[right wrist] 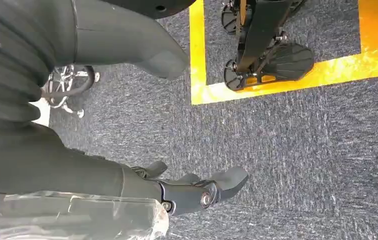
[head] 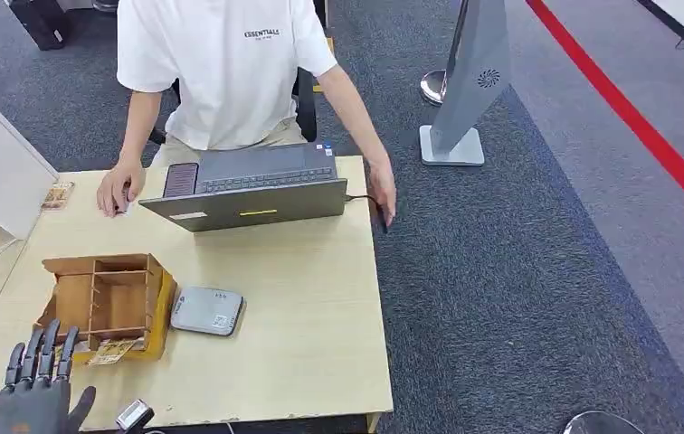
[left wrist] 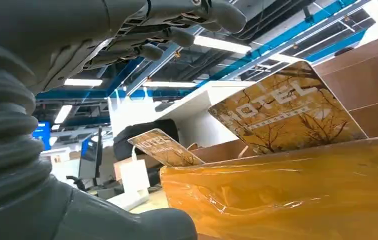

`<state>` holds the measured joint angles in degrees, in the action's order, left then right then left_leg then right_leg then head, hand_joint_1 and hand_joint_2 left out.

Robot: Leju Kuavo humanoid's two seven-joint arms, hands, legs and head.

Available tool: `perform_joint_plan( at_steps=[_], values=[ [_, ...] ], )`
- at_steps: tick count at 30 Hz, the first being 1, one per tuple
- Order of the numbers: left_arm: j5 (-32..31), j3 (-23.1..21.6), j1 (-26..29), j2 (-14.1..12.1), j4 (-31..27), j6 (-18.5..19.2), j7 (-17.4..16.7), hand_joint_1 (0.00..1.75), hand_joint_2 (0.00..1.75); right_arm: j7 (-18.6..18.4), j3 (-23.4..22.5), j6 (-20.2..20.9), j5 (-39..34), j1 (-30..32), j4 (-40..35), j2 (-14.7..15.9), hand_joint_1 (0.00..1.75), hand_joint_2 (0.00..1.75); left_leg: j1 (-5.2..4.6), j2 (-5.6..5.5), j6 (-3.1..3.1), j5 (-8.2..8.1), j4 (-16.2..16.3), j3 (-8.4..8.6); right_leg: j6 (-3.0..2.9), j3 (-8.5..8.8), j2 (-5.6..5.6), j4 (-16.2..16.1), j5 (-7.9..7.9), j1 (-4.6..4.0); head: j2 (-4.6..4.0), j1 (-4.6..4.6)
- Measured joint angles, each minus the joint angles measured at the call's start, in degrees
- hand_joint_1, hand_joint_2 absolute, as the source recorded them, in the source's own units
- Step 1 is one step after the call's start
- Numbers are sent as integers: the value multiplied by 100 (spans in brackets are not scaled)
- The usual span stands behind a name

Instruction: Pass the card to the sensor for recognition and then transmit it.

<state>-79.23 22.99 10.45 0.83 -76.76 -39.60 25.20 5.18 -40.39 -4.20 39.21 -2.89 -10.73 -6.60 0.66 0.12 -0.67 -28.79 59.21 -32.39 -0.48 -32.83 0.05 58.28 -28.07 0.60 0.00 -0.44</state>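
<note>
- Table (head: 320,362) of pale wood, seen from the head view, with a person in a white shirt (head: 230,63) seated at the far side behind a grey laptop (head: 252,190).
- Near the left front corner, a cardboard box (head: 108,303) with dividers and a yellow outer wall; brown hotel-style cards leaning at its near edge.
- In the left wrist view, nearest card (left wrist: 287,112) propped upright and tilted against the box, a second card (left wrist: 164,147) further along, both above the yellow wall.
- Just right of the box, flat on the table, a small grey sensor (head: 207,310).
- Left hand (head: 40,384) raised at the table's front edge just short of the box, fingers spread and apart, grasping nothing, touching no card.
- Right hand (right wrist: 192,192) hanging over dark carpet, fingers loosely extended, nothing held.
- Judged step: the very start, reaching for a card; no card lifted yet.
- Next move likely calls for: easing the left hand forward onto the nearest card, pinching its exposed top edge, lifting clear of the box wall, then carrying it over to the sensor.
</note>
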Motion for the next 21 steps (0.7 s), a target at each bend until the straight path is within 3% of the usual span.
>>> perform_joint_plan(
  at_steps=[6, 11, 21],
  values=[
    [-42, 521, -270, 66, 223, 0, 575, 0, 175, 7, 0, 28, 112, -2, -2, 2, 0, 175, 0, 0, 0, 0, 0, 0, 0, 0, 0, 0, 0, 0, 0, 0],
    [-136, 837, -388, 188, 337, 0, 859, 0, 175, -9, 0, 33, 173, -3, -2, 9, 0, 175, 0, 0, 0, 1, 0, 1, 0, 0, 0, 0, 0, 0, 0, 2],
    [-247, 940, -475, 479, 356, 0, 1392, 0, 175, -18, 0, 92, 282, -6, -15, 11, 0, 175, -1, 0, 0, 0, 2, 2, 0, 0, 0, -1, 0, 1, 0, 2]
  ],
)
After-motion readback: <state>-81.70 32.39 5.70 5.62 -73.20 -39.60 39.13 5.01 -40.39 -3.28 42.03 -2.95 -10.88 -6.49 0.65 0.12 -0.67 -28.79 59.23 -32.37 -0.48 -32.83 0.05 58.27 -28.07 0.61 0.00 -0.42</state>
